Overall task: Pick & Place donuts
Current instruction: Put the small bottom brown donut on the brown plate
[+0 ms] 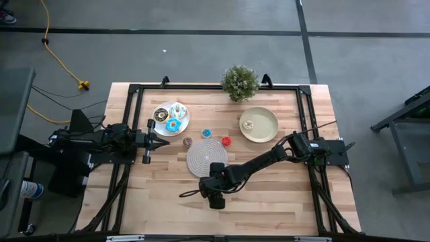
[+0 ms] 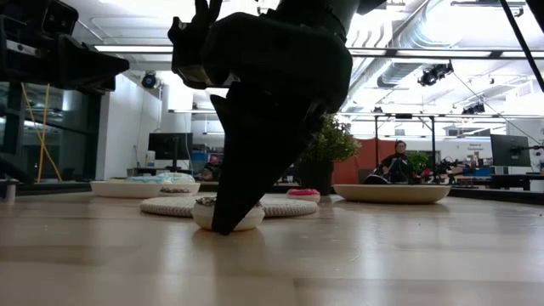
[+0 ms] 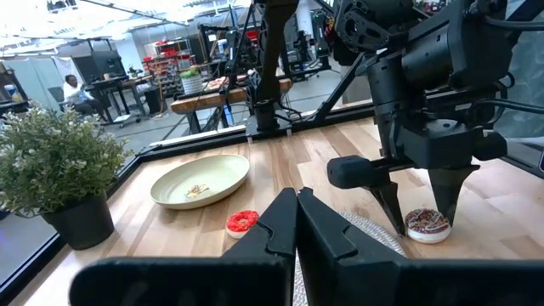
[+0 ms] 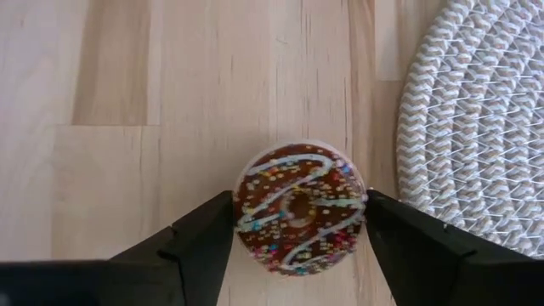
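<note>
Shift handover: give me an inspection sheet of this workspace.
Surface: wooden table, woven mat mid-table.
Job's things: brown sprinkled donut beside the mat; red donut, blue donut, small brown donut loose; more donuts on white plate.
Clutter: potted plant, cream plate.
Grippers: right gripper straddling the sprinkled donut; left gripper shut, beside the white plate.
Cables: yellow cable on the floor.
Surroundings: seated person beyond the table.
</note>
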Available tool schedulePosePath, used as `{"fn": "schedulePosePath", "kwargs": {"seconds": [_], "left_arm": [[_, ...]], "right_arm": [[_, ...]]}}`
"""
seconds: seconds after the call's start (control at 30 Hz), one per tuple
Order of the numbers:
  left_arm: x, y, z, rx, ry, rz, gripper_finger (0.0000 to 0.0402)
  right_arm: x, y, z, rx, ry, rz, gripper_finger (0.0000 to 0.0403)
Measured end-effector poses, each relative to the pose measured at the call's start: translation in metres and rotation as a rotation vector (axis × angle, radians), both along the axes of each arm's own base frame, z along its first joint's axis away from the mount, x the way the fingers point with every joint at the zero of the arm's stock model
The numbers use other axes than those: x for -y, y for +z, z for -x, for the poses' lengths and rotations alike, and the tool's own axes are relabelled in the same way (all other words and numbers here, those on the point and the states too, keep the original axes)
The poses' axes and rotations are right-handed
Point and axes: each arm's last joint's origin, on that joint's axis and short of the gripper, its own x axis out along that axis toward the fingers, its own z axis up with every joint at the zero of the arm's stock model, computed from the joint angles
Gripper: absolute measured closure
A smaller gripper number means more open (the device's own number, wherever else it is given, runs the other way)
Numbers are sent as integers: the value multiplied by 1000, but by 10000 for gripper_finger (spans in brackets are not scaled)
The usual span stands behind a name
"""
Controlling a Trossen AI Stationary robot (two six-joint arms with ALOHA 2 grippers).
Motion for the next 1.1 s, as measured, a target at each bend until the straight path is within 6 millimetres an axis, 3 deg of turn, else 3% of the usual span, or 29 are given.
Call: {"fn": "schedulePosePath", "kwargs": {"seconds": [0.43,0.8,1.1], "left_arm": [[0,0,0,0,0,0,401],[0,0,0,0,0,0,401],[0,0,0,0,0,0,401]], "right_arm": [[0,1,0,2,3,-7,195],[-1,11,1,7,17,-45,201],[2,44,6,67,39,-67,201]]}}
